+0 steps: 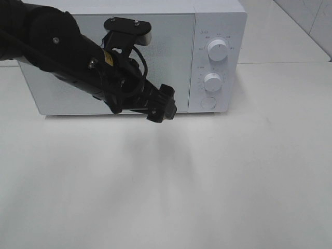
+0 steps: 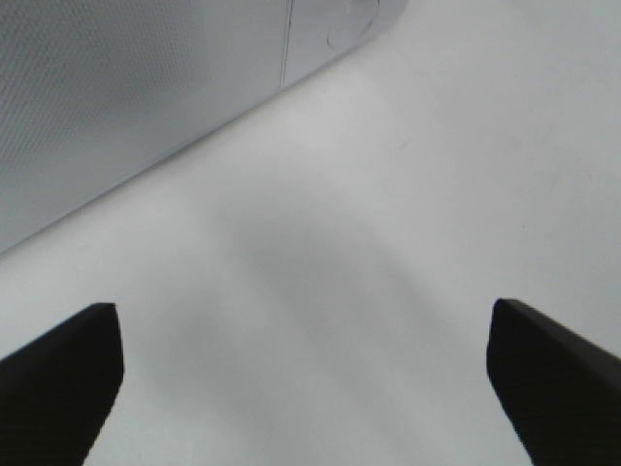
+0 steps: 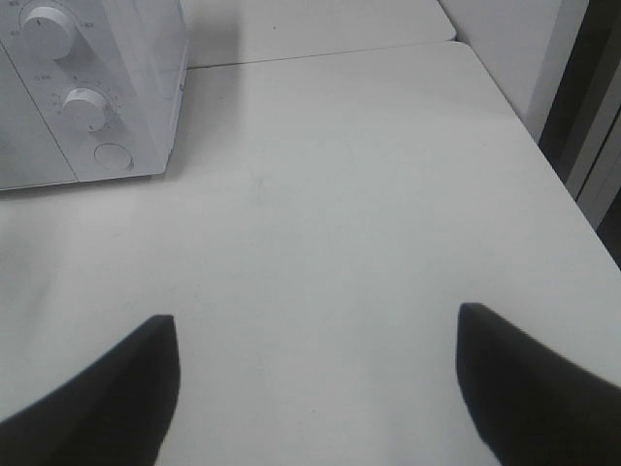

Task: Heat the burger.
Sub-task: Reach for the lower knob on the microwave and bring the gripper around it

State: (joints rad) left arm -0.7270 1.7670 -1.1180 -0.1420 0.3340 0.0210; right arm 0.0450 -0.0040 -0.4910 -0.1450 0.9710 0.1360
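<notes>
Before microwave [image 1: 171,57] door, left tool [image 2: 303,330] agape.

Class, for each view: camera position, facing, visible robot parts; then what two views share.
Exterior high: above, facing down at the boxy white microwave on the white table; black left arm shows.
Left wrist: faces table; open left gripper.
Right wrist: faces table; open right gripper.
Shared: microwave's round knobs, exterior and right wrist.

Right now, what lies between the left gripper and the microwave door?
Nothing stands there. In the left wrist view only bare white table runs from the open left gripper to the closed microwave door.
</notes>
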